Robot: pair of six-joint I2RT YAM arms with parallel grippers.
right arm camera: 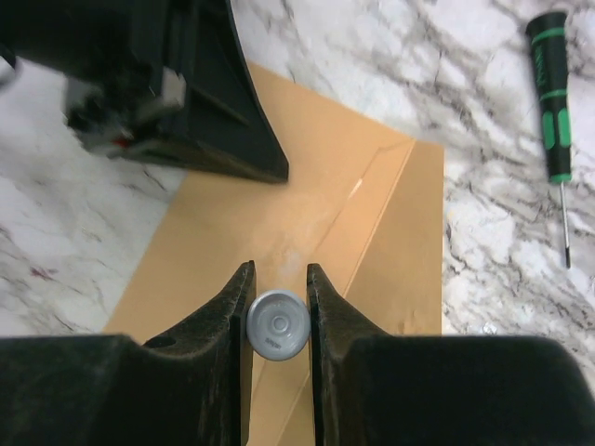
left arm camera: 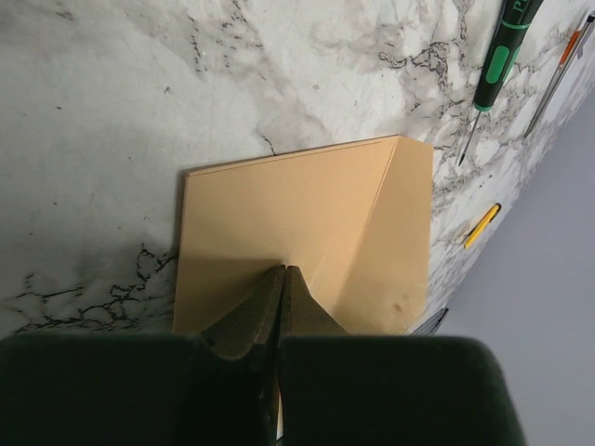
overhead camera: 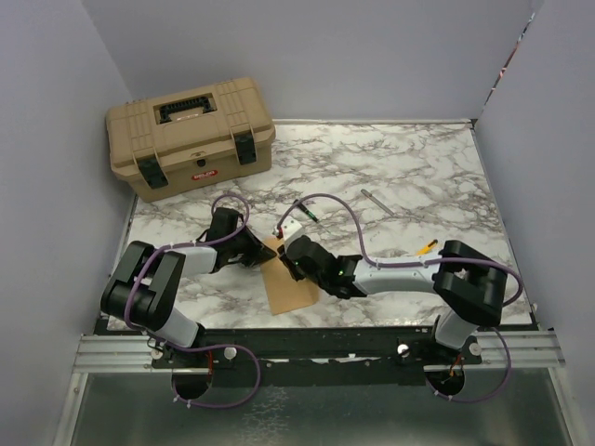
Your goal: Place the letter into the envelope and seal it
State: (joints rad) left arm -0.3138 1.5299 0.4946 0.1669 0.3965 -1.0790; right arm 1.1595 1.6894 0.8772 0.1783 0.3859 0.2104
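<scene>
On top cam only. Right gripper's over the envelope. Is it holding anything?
Observer: Yes. The right wrist view shows the right gripper shut on a small round grey object, just above the envelope.
Operator: Left gripper, open or shut?
Observer: Shut. In the left wrist view the left gripper has its tips together, apparently pressing on the envelope.
Operator: Flap up?
Observer: No. Up close the envelope lies flat, with diagonal creases on its upper face.

The left arm (overhead camera: pixel 153 288) and right arm (overhead camera: pixel 465 279) have blocky matte-black joint housings joined by pale grey-white tubular links. Thin purple cables (overhead camera: pixel 321 196) loop along both, and tapered black fingers (right arm camera: pixel 218 321) end each.
</scene>
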